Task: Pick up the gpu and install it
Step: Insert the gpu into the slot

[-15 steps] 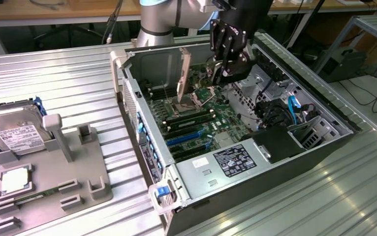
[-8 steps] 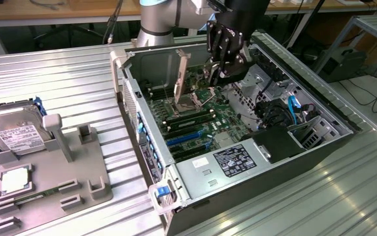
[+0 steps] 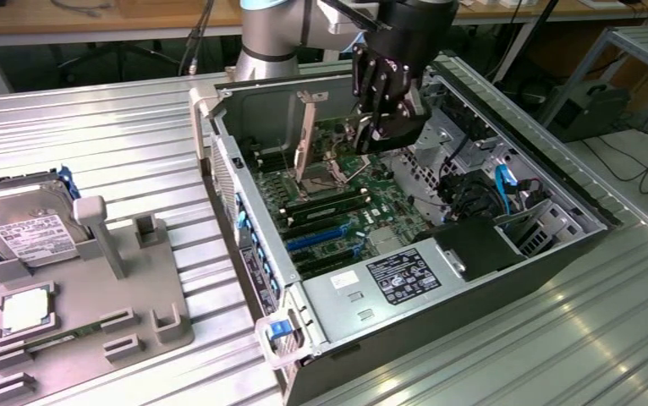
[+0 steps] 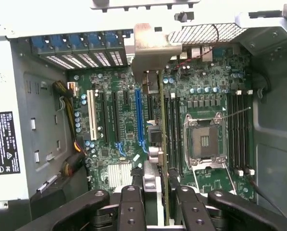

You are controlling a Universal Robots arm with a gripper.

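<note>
Fingers [image 4: 132, 204] clamped on gpu [image 4: 158, 137], one each side of the card, which sits edge-on between them. Gpu held above motherboard [image 4: 129, 120] inside case [image 3: 225, 161], silver bracket end toward motherboard's rear edge.

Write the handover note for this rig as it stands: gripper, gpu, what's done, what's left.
Gripper: shut on the gpu, which is held edge-on with its silvery bracket toward the case's vented wall.
Location: over the motherboard in the open computer case, close to the blue slot.
Done: gpu picked up and carried to the case.
Left: the card does not look seated in a slot yet.
</note>
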